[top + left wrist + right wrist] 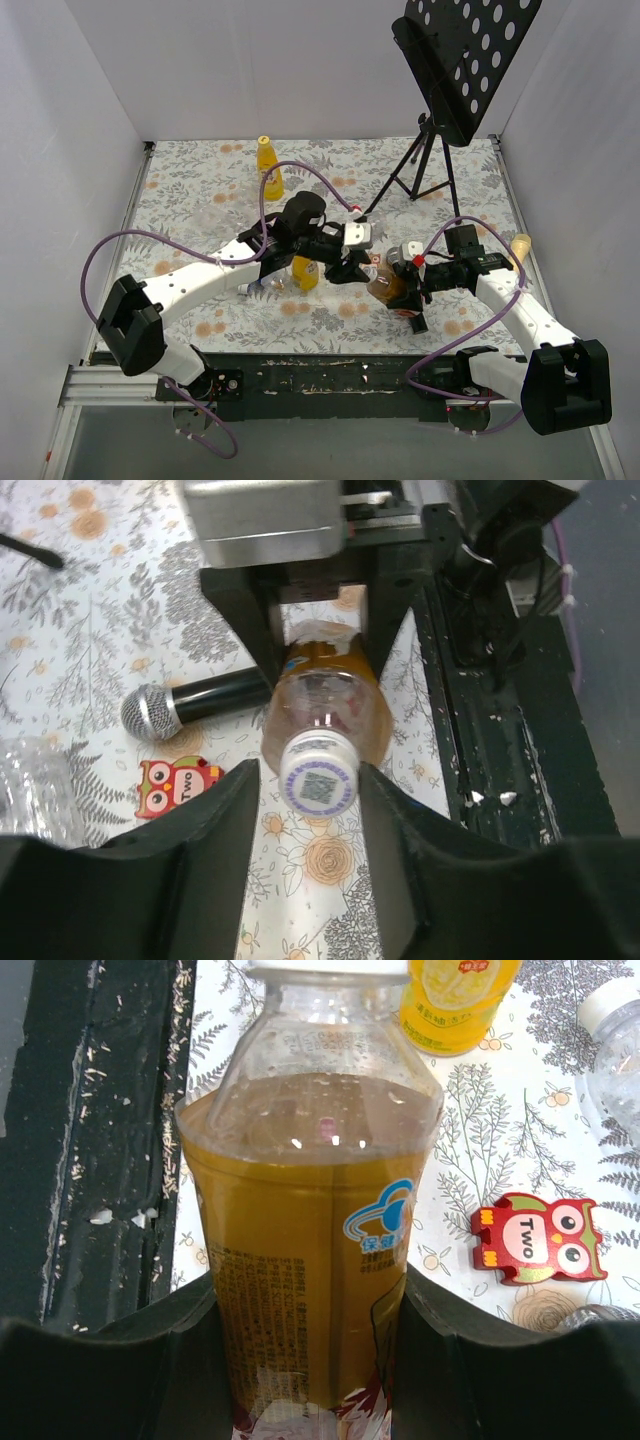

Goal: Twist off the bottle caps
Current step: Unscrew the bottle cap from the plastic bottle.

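Right gripper (310,1360) clamps squat brown plastic bottle (310,1220), probably squishy; left gripper (308,785) narrow around slick-looking small white round cap (320,778), grip unclear.

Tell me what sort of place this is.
Probably a robot test booth: plain white walls box in a floral-clothed table, and two arms bolted at its near edge work on a bottle.

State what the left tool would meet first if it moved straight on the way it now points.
The white cap of the brown bottle, which already sits between the fingers of the left tool. Pushing on, it would probably press against the bottle's shoulder. The right tool grips that bottle beyond.
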Motion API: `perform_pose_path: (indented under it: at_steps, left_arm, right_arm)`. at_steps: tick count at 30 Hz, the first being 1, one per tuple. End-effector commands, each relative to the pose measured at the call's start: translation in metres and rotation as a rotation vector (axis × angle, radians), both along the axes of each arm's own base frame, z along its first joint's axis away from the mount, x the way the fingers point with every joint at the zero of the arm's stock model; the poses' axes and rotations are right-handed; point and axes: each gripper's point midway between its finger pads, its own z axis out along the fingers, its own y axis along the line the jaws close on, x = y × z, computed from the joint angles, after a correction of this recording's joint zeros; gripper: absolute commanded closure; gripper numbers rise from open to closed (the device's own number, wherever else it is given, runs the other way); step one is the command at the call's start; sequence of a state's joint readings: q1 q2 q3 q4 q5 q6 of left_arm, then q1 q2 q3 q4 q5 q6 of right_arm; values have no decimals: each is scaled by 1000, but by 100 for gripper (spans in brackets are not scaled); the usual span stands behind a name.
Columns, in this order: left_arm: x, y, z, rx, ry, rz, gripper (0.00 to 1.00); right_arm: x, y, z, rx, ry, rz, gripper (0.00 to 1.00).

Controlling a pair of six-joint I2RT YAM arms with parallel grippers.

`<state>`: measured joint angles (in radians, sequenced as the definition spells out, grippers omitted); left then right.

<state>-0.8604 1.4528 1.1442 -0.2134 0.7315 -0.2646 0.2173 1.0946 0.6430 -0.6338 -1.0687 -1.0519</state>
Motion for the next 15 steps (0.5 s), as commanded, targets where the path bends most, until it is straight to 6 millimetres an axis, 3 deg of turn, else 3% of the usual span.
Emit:
perform_pose_path:
  at_steps: [1, 2, 7, 11, 15]
  left_arm:
    - [-5, -5, 17, -29, 7, -42, 70]
    - [-6, -5, 18, -33, 10, -47, 80]
    - [-7, -6, 19, -27, 73, -26, 100]
    - [-5, -9, 27, -20, 300, 116, 100]
    - [21, -9, 38, -36, 709, 499, 100]
  right_arm:
    - [-2, 3, 6, 22, -14, 20, 99]
    - [-2, 2, 6, 21, -11, 18, 99]
    - [-2, 2, 6, 20, -11, 19, 99]
    - [-2, 2, 6, 16, -20, 17, 99]
    - [-1, 2, 5, 16, -20, 15, 99]
